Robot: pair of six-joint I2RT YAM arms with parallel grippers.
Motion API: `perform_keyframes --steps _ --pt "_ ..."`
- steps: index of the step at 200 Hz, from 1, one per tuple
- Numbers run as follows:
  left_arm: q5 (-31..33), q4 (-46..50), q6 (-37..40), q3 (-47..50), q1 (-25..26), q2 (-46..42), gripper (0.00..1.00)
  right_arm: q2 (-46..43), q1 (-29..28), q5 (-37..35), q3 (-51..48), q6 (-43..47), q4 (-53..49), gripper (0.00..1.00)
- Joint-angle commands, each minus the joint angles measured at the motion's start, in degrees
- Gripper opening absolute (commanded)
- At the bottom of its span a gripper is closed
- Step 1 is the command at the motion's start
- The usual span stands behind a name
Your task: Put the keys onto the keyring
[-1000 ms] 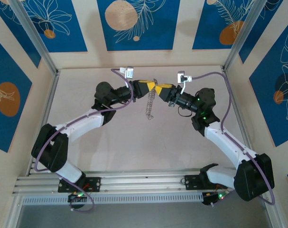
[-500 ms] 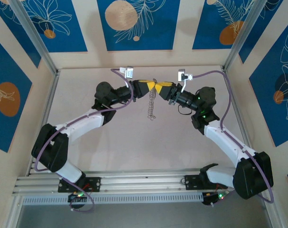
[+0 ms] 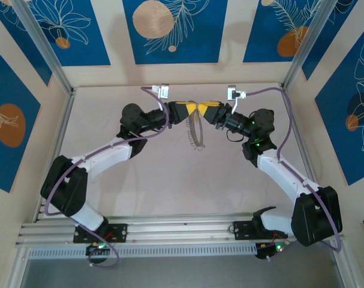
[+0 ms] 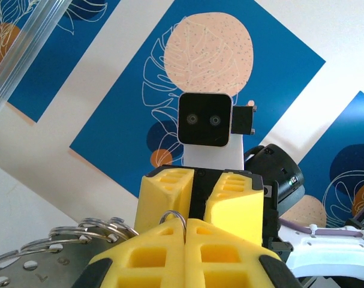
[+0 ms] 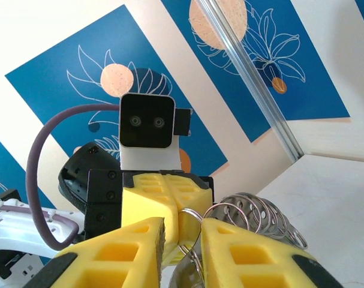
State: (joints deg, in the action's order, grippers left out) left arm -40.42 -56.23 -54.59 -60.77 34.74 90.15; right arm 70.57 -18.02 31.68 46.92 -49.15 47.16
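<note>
Keyring (image 3: 197,135) hangs near the far edge of the tabletop (image 3: 170,186); our left gripper (image 4: 184,227) pinches it, right gripper (image 5: 183,233) slightly spread.

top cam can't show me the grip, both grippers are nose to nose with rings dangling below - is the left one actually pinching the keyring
Observer: Yes. In the left wrist view the left gripper is shut, and a thin wire loop of the keyring pokes up from between its closed jaws.
Operator: and the right one
Observer: In the right wrist view the right gripper has its jaws a little apart. One ring stands in the gap, which is wider than the wire.
Operator: anything besides rings on it
Observer: The left wrist view shows a flat grey tag with round punched holes, just below the rings.
</note>
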Motion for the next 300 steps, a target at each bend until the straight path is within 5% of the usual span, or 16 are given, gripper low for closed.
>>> perform_keyframes --steps 1,142,300 --pt "-2.66 -5.48 -1.37 -0.66 1.02 -0.06 0.00 0.88 0.44 0.62 1.82 -1.07 1.83 0.27" --pt "-3.08 -6.00 -1.89 -0.77 1.15 -0.04 0.00 1.68 3.43 2.38 0.19 -5.38 6.95 0.35" --pt "-3.18 -5.90 -1.84 -1.14 1.36 0.20 0.00 2.91 1.09 4.13 1.59 -3.54 5.03 0.20"
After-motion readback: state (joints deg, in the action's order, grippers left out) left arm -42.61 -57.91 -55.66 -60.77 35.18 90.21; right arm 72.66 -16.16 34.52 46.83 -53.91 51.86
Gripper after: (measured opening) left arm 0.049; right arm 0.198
